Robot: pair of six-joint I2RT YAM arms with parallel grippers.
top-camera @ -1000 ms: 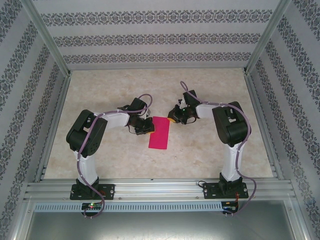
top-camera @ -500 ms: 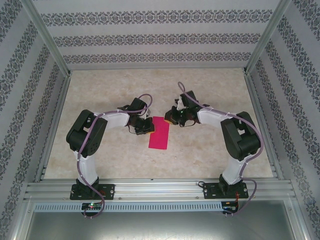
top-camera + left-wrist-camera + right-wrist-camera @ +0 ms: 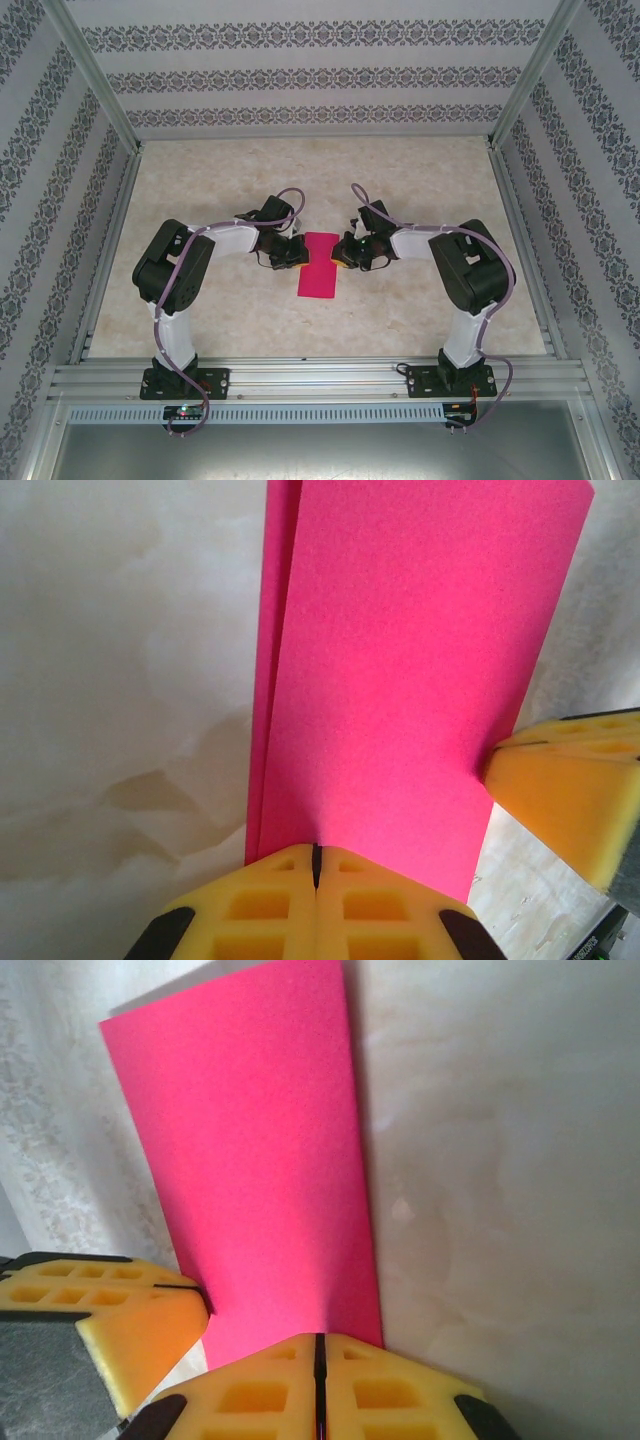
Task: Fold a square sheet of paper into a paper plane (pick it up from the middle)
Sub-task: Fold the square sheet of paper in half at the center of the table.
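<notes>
A sheet of thin magenta-pink paper (image 3: pixel 319 266) lay flat on the pale, marble-patterned tabletop (image 3: pixel 430 180), near its middle, between the two arms. It was folded over into a narrow rectangle, its long sides running from the far side toward the arm bases with a slight tilt. In the left wrist view the sheet (image 3: pixel 400 670) showed two layers. The upper one sat a little inside the lower along one long edge, so a thin strip of the same pink was exposed beside it. The colour was even and matte, the surface smooth and plain, the corners crisp. In the right wrist view the sheet (image 3: pixel 255 1160) had a thin pale sliver along its far short edge.

The left gripper (image 3: pixel 297 254) had its yellow foam fingers pressed together with only a dark seam between them (image 3: pixel 316 852). The tips met the sheet's left long edge, toward the far end, and the paper was not pinched between them. The right gripper (image 3: pixel 341 255) was likewise closed, pads seam to seam (image 3: pixel 320 1346), its tips at the opposite long edge. Whether either pair bore down on the paper could not be told.
</notes>
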